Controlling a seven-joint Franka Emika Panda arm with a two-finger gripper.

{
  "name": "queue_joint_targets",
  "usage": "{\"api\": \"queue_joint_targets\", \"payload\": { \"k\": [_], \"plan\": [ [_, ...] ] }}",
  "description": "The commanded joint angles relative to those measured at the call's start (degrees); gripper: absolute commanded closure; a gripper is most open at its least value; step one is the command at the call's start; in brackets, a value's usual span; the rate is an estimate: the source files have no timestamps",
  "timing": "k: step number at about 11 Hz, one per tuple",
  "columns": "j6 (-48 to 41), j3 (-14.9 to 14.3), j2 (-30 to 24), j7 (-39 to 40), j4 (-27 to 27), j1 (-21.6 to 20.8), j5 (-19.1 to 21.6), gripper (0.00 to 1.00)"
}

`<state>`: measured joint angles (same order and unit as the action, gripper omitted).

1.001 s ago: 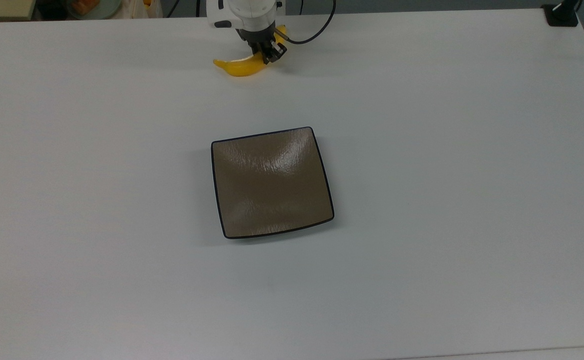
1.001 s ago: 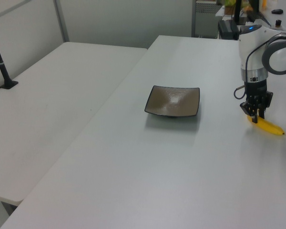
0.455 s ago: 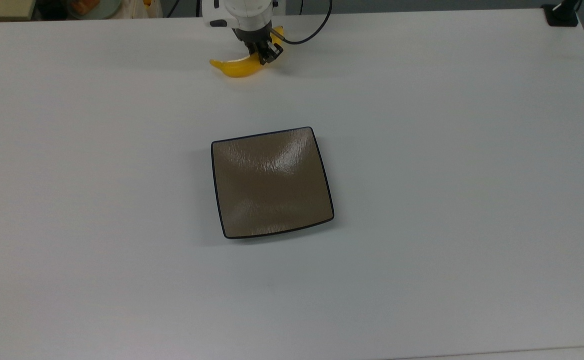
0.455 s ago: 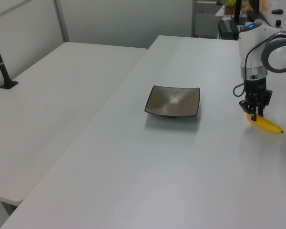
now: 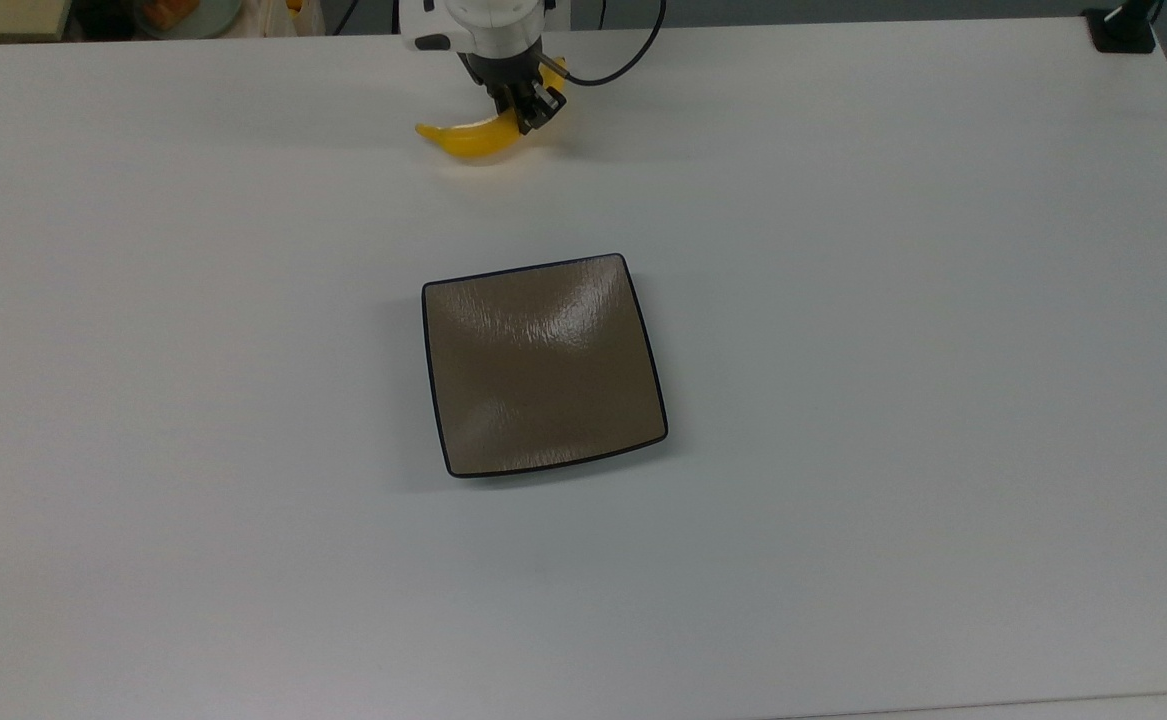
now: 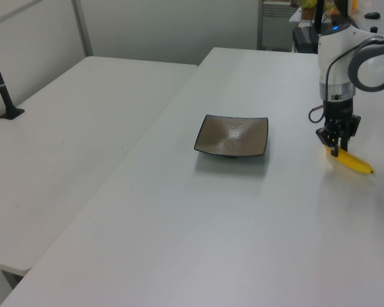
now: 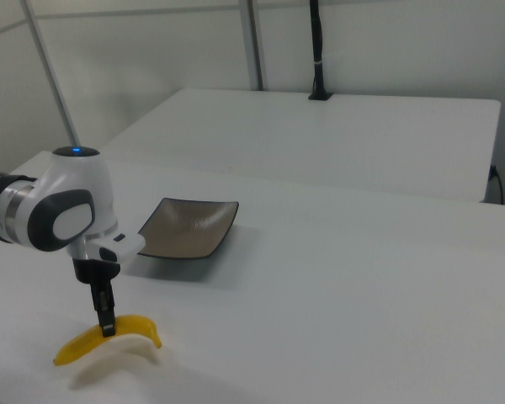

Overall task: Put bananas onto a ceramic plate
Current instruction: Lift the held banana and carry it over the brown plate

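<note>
The tool (image 5: 526, 110) is clamped on the banana (image 5: 473, 139), well apart from the ceramic plate (image 5: 543, 365).

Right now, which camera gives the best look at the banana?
The right view: the banana lies nearest, its whole curve plain beneath the end effector. In the top view it sits small at the far edge; the left view shows it partly covered.

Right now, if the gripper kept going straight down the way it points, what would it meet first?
The gripper points straight down and is shut on the banana, so banana comes first, with the white table right beneath. The right view suggests the banana is slightly lifted, though depth is unclear.
</note>
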<state>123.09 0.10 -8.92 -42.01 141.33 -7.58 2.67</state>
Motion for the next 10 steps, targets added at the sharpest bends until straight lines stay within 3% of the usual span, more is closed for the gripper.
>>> {"api": "queue_joint_targets", "payload": {
  "k": [1, 6, 10],
  "plan": [
    [-5.4, 0.6, -0.7, 1.0, -6.7, 1.3, -1.1, 0.72],
    [-10.7, 0.6, 1.4, 4.2, -17.8, 1.8, -1.0, 0.72],
    [-14.1, 0.6, 8.6, 7.8, -29.7, 1.7, -1.0, 0.72]
  ]
}}
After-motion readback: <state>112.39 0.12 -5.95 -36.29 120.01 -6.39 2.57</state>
